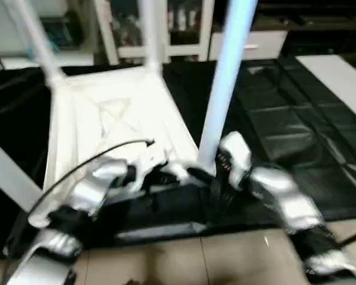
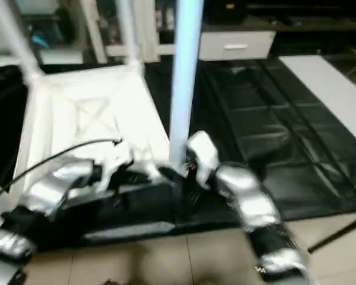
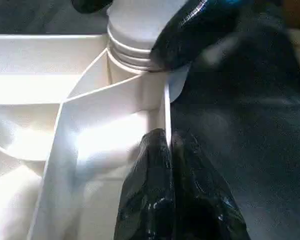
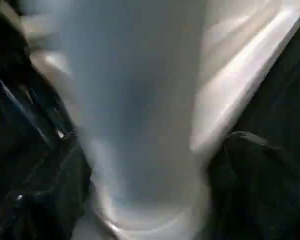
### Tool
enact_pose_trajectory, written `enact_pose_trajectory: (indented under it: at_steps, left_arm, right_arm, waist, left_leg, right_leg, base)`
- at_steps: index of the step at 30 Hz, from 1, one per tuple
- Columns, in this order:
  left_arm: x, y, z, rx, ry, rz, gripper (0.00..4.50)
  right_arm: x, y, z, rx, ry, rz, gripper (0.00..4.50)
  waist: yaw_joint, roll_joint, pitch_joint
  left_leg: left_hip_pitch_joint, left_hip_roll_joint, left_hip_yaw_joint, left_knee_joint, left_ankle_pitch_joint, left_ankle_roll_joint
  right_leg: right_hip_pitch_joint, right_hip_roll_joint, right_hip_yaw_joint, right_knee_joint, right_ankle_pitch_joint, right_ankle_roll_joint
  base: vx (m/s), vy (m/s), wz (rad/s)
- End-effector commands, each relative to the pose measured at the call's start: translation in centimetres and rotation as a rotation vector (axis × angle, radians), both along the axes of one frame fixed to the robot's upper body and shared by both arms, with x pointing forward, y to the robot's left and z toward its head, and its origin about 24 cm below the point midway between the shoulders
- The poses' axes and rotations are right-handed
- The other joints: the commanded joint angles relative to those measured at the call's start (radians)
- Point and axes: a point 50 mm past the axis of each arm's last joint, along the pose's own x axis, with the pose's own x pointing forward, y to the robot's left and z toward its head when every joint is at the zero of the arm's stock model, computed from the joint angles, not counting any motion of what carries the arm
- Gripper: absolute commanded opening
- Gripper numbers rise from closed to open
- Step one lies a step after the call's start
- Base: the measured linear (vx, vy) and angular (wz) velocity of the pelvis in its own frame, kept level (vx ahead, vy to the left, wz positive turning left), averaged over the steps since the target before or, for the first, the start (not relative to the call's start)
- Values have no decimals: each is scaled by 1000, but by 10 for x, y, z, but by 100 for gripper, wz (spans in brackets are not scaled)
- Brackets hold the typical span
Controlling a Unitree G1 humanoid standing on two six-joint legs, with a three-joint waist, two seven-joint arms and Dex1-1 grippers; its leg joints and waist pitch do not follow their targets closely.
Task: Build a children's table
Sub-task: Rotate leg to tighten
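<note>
Upside down, the children's table (image 1: 107,124) has a leg (image 4: 140,115) between the spread right gripper (image 4: 145,200); left gripper (image 3: 170,165) pinches its rim.

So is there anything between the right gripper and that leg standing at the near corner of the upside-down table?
Nothing visible. In the right wrist view the leg rises between the right gripper's two black fingers, with no other object in between. From the head camera, that gripper sits at the leg's base, at the tabletop's near corner.

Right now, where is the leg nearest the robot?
In the head views, the leg stands upright in the tabletop's near right corner, between the two grippers.
</note>
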Motion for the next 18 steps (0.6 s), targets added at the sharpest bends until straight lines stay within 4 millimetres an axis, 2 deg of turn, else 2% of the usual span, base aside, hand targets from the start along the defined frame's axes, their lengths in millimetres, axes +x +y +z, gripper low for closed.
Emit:
enact_pose_trajectory:
  at_steps: [1,3,4,9,10,12,13,16,18]
  left_arm:
    - [-15,-3,-13,5,107,-78,0]
    - [-15,-2,-13,4,110,-85,0]
    - [-17,-1,-12,3,118,-103,0]
    - [-19,2,-8,3,128,-121,0]
    - [-19,3,-8,4,129,-121,0]
    - [-18,4,-7,10,129,-114,0]
    - [-17,4,-6,10,129,-114,0]
    - [-16,4,-5,14,126,-112,0]
    - [-15,4,-5,14,124,-109,0]
  right_arm:
    - [-5,-3,6,-16,10,96,443]
    - [-6,-5,5,-25,16,110,443]
    - [-9,-9,5,-39,27,130,443]
    - [-9,-14,5,-47,40,134,443]
    - [-10,-14,5,-47,44,137,443]
    - [-9,-12,5,-39,55,145,443]
    - [-9,-12,6,-37,55,147,443]
    - [-8,-10,5,-22,63,154,407]
    - [-8,-10,4,-18,66,157,404]
  waist:
    - [-1,-13,-54]
    - [1,-14,-54]
    - [3,-10,-54]
    - [5,-16,-54]
    - [6,-14,-54]
    - [6,-5,-54]
    - [5,-9,-55]
    - [7,-9,-57]
    - [7,-8,-58]
  left_leg:
    - [12,39,-13,-72,-166,72]
    - [13,39,-11,-69,-158,79]
    - [14,38,-11,-68,-156,81]
    - [13,39,-11,-68,-158,77]
    - [14,40,-11,-68,-158,75]
    - [16,38,-12,-68,-159,70]
    - [16,38,-11,-68,-159,65]
    - [16,37,-11,-65,-146,70]
    - [16,37,-11,-65,-140,72]
  right_leg:
    - [40,-33,29,-54,-80,-250]
    - [40,-36,29,-54,-73,-256]
    - [40,-36,29,-54,-75,-258]
    - [41,-36,29,-54,-97,-260]
    - [41,-36,29,-54,-99,-259]
    - [39,-34,28,-54,-96,-260]
    - [40,-33,28,-52,-79,-264]
    - [42,-34,27,-50,-53,-271]
    - [43,-34,27,-49,-43,-273]
  base:
    - [0,0,0]
    - [0,0,0]
    - [0,0,0]
    - [0,0,0]
    - [0,0,0]
    - [0,0,0]
    - [0,0,0]
    - [0,0,0]
    - [0,0,0]
